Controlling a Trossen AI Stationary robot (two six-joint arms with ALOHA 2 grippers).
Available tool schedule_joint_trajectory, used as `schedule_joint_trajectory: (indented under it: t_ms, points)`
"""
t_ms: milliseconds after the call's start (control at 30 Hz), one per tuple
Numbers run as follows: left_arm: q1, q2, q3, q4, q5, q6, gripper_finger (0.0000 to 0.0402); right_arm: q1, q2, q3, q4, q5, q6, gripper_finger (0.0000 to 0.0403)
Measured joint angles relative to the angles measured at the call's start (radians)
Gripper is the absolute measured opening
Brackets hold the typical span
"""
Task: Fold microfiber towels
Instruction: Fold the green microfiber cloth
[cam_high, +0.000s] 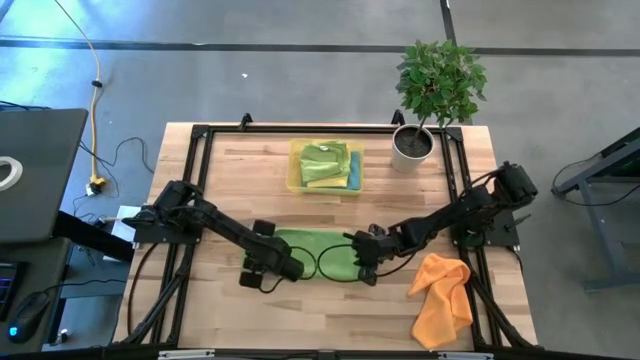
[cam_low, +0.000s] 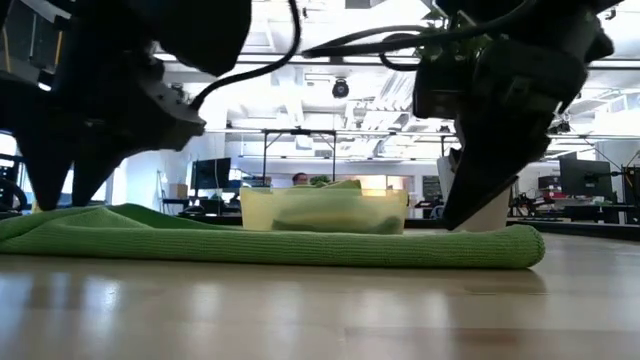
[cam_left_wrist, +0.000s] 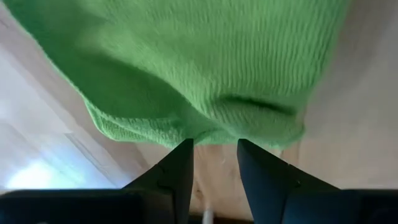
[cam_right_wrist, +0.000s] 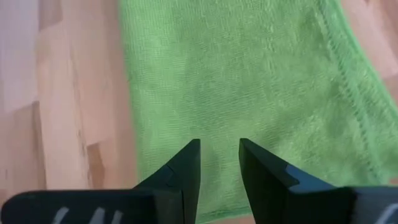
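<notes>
1. Spanning most of the high view, the wooden table (cam_high: 230, 160) carries everything; by its far edge sits the yellow tray (cam_high: 296, 182) with folded cloths in it, green and yellow on top with a blue edge showing, and a potted plant (cam_high: 435, 90) stands at the far right corner.
2. Lying in the middle of the table toward its near edge, the green towel (cam_high: 322, 255) is flat and looks already doubled over, with a thick rolled edge in the low view; I judge this fold to be the step in hand.
3. Crumpled near the near right corner, the orange towel (cam_high: 443, 298) is unfolded and apart from both arms.
4. Reaching in from the left edge, the left gripper (cam_left_wrist: 214, 149) sits at the green towel's left end; its fingers stand a little apart with only bare wood between them, holding nothing.
5. Coming from the right edge, the right gripper (cam_right_wrist: 219, 149) hovers over the green towel's right end, fingers likewise parted and empty.
6. Next, I judge, each gripper must pinch a corner of its end and carry it across for another fold.
</notes>
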Motion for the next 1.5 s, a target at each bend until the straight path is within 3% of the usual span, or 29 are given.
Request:
schedule_joint_trajectory:
  t_ms: [300,533,867,1067,1267,1500]
  points:
    - [-0.001,-0.009,-0.075,0.099,0.026,0.215,0.0113,0.031,0.038,-0.008,-0.010,0.023,-0.011,0.0103]
    - [0.002,-0.009,-0.127,0.165,0.025,0.202,0.0113,0.029,0.096,-0.003,0.040,0.032,-0.033,0.0103]
    - [0.006,-0.009,-0.167,0.095,-0.045,0.215,0.0113,0.027,0.106,-0.003,0.006,0.037,-0.107,0.0103]
    - [0.013,-0.009,-0.178,0.068,-0.127,0.290,0.0113,0.026,0.105,-0.004,-0.028,0.058,-0.126,0.0103]
    - [0.039,-0.008,-0.199,-0.025,-0.237,0.242,0.0113,0.026,0.105,-0.003,-0.036,0.065,-0.127,0.0103]
    - [0.033,-0.129,-0.149,-0.028,-0.194,0.228,0.0113,0.025,0.063,-0.006,-0.155,0.084,-0.166,0.0103]
